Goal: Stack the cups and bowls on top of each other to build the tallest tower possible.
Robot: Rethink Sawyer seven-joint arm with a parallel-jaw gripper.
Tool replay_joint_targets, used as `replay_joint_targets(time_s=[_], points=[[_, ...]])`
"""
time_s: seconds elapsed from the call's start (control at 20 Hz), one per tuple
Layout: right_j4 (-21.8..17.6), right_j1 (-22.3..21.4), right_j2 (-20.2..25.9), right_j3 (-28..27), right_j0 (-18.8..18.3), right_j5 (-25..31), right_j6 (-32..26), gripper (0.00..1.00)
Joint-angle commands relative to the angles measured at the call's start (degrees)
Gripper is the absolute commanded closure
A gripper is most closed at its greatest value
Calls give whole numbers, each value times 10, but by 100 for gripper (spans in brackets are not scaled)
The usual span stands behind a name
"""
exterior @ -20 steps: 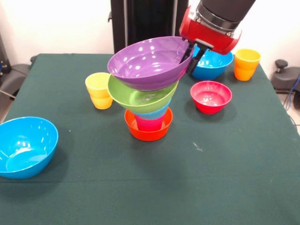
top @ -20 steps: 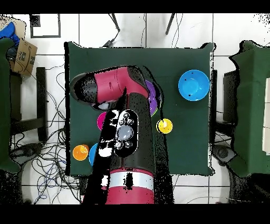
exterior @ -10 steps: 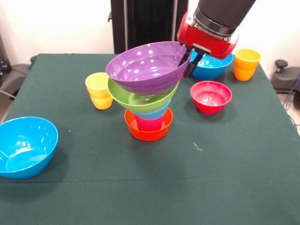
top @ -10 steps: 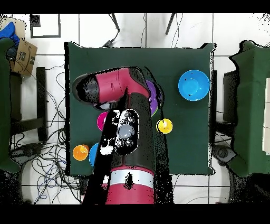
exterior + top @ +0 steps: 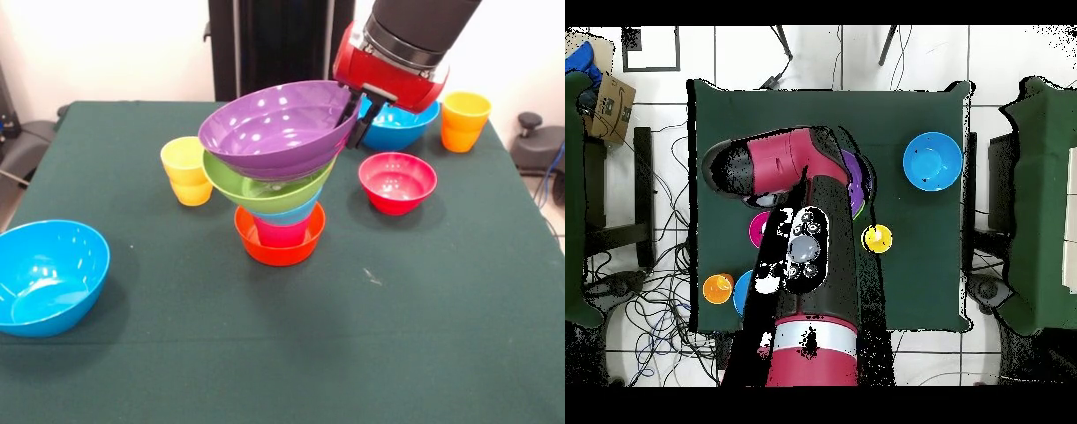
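End effector [image 5: 357, 117]: black fingers clamped on the right rim of the glossy purple bowl [image 5: 269, 132], which sits tilted on top of the tower [image 5: 275, 190]. Below it nest a lime green bowl [image 5: 256, 187], a light blue bowl [image 5: 284, 215], a red-pink cup [image 5: 281, 233] and an orange base bowl [image 5: 279, 250], mid-desk [image 5: 371, 336] on dark green cloth. Yellow stepped cup [image 5: 186, 170] stands left of the tower, small red bowl [image 5: 396, 182] right.
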Motion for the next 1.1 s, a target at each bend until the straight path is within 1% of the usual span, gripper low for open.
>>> replay_joint_targets(time_s=[0.05, 0.2, 0.25, 0.4, 1.1], points=[[-16, 24, 16, 9, 7, -30, 38, 100], [-16, 24, 13, 10, 8, -30, 38, 100], [-15, 24, 12, 11, 9, -31, 38, 0], [-14, 23, 13, 12, 7, -29, 34, 0], [-13, 35, 9, -21, 4, 1, 9, 0]])
